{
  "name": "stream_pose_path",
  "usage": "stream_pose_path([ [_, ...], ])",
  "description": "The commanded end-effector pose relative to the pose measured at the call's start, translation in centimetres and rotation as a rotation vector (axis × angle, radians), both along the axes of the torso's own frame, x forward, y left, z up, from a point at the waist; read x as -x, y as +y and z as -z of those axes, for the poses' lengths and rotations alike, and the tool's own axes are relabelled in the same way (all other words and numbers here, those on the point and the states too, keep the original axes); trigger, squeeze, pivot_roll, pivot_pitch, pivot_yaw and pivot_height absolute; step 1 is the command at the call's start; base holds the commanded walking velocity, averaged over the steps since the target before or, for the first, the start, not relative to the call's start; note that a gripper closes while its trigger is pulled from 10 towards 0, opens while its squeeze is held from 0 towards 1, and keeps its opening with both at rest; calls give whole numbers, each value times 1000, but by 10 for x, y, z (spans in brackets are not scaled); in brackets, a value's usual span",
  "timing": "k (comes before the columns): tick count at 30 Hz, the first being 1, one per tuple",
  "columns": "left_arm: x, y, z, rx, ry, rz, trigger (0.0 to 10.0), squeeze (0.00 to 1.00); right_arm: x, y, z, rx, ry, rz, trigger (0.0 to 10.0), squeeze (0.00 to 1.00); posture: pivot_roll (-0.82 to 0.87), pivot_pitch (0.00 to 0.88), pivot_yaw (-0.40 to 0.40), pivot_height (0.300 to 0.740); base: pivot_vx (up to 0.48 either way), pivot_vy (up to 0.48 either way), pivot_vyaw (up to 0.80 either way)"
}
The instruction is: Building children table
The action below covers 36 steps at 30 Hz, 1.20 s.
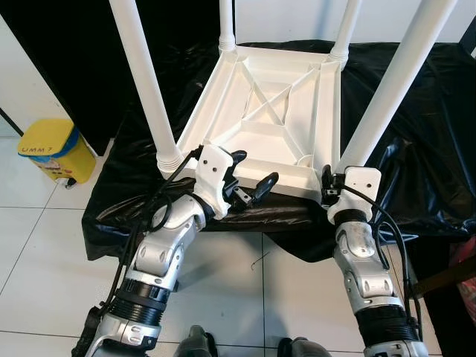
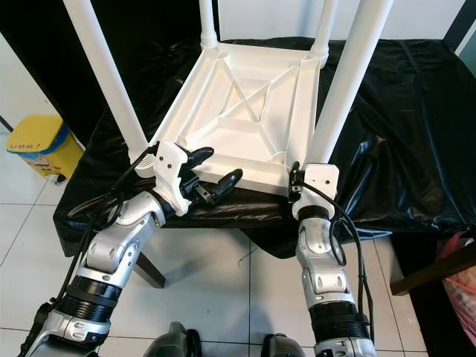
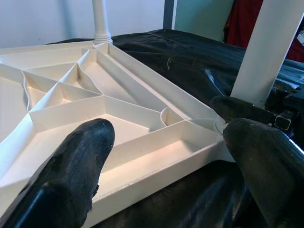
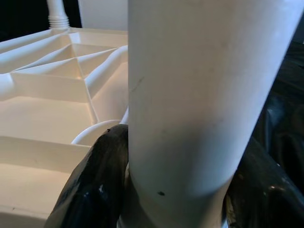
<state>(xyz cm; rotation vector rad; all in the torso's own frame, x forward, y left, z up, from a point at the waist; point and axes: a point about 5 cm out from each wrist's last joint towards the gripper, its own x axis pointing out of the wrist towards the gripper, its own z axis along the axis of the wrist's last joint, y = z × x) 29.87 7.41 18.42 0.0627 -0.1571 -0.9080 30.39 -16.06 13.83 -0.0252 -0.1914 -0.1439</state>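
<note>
A white plastic children's table [image 1: 264, 111] lies upside down on a tabletop draped in black sheeting [image 1: 416, 149], its four legs pointing up. The right gripper [image 4: 175, 190] clamps its fingers [image 4: 95, 185] around the near right leg [image 1: 390, 89] at its base. The left gripper [image 1: 249, 178] hovers with fingers spread wide at the table's near edge, between the two near legs.

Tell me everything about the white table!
The table looks like white plastic and lies upside down on a black sheet, its ribbed underside facing up. Four round legs stand in its corners. The right gripper is shut on the near right leg, at its base. The left gripper is open at the near edge.
</note>
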Motion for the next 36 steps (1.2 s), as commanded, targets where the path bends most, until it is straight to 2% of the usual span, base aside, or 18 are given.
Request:
stream_pose_path([
  [1, 2, -1, 1, -13, 3, 14, 10000, 0, 4, -6, 11, -7, 45, 13, 10000, 0, -17, 82, 14, 740, 0, 0, 0],
  [2, 3, -2, 2, -18, 4, 17, 10000, 0, 4, -8, 9, 3, 35, -8, 10000, 1000, -18, 80, 13, 740, 0, 0, 0],
  [9, 7, -5, 3, -27, 6, 36, 10000, 0, 4, -14, 3, 19, 11, -91, 10000, 1000, -17, 73, 11, 740, 0, 0, 0],
  [11, 13, -9, 6, -40, 12, 74, 10000, 0, 4, -17, -1, 27, -2, -200, 10000, 1000, -18, 72, 11, 740, 0, 0, 0],
  [12, 13, -9, 6, -40, 12, 74, 10000, 0, 4, -17, -1, 27, -2, -200, 10000, 1000, -18, 72, 11, 740, 0, 0, 0],
  [13, 18, -11, 8, -50, 16, 104, 10000, 0, 4, -19, -3, 35, -3, -269, 10000, 0, -19, 73, 10, 740, 0, 0, 0],
  [15, 18, -11, 8, -50, 16, 104, 10000, 0, 4, -19, -3, 35, -3, -269, 10000, 0, -19, 73, 10, 740, 0, 0, 0],
  [17, 25, -14, 13, -82, 50, 155, 10000, 0, 3, -22, -7, 80, -1, -416, 10000, 0, -23, 73, 14, 740, 0, 0, 0],
  [19, 27, -16, 16, -102, 73, 173, 10000, 0, 0, -25, -10, 112, 6, -495, 10000, 0, -24, 74, 15, 740, 0, 0, 0],
  [21, 27, -16, 16, -102, 73, 173, 10000, 0, 0, -25, -10, 112, 6, -495, 10000, 0, -24, 74, 15, 740, 0, 0, 0],
  [23, 26, -19, 17, -109, 79, 166, 10000, 0, -5, -25, -11, 138, 24, -571, 10000, 0, -27, 74, 17, 740, 0, 0, 0],
  [30, 25, -25, 17, -146, 39, 149, 10000, 0, -16, -22, -10, 216, 76, -700, 10000, 0, -19, 74, 9, 740, 0, 0, 0],
  [36, 24, -26, 15, -153, 20, 136, 10000, 0, -21, -23, -7, 233, 109, -748, 10000, 0, -12, 67, 2, 740, 0, 0, 0],
])
